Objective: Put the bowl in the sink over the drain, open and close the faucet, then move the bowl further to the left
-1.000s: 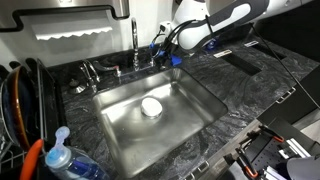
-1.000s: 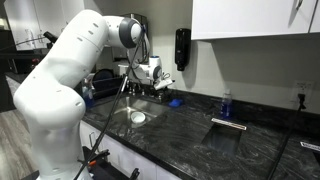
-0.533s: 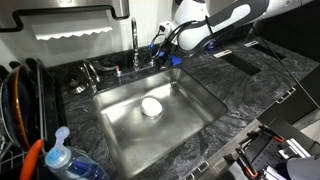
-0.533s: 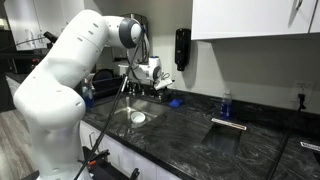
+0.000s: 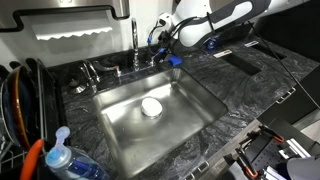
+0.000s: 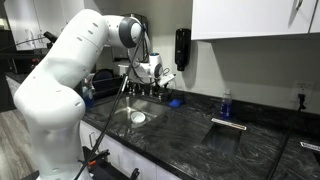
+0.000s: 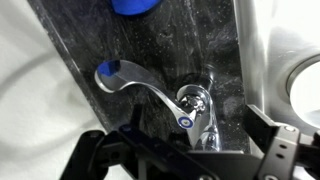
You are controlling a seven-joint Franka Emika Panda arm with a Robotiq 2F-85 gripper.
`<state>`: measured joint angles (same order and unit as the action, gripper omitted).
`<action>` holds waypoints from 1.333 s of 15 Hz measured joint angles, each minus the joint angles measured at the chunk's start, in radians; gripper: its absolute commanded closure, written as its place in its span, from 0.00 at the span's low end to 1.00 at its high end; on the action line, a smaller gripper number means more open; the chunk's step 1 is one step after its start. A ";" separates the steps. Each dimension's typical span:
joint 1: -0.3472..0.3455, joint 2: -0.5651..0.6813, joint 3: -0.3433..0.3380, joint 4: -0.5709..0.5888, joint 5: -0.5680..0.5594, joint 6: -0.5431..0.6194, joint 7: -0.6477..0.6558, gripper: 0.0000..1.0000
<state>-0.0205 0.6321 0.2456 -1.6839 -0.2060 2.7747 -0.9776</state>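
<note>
Sink (image 5: 195, 95) is set in the dark marbled worktop (image 5: 240, 100), basin long and steel. White bowl (image 5: 151, 106) sits upright on the basin floor, about mid-basin and clear of all four walls; it shows in both exterior views (image 6: 138, 117). Whether the drain lies under it cannot be told.

Faucet (image 5: 135, 42) stands at the back edge of the worktop, behind the sink's rear rim. White arm (image 6: 70, 75) reaches over the basin to that back edge. Fingers (image 7: 95, 150) hang above the faucet's base fittings, spread wide apart and gripping nothing. In the wrist view the chrome lever handle (image 7: 135, 78) lies flat across the stone, its hub with a blue dot between the two fingers; contact cannot be told.

A small blue object (image 5: 172, 60) rests on the worktop just beside the faucet, near the back edge. Blue-capped bottle (image 5: 57, 155) stands at the near corner, next to a dish rack (image 5: 20, 95).
</note>
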 measured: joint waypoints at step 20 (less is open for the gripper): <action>0.007 0.040 0.005 0.034 -0.019 0.008 -0.300 0.00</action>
<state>-0.0135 0.6723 0.2505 -1.6494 -0.2248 2.7830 -1.2773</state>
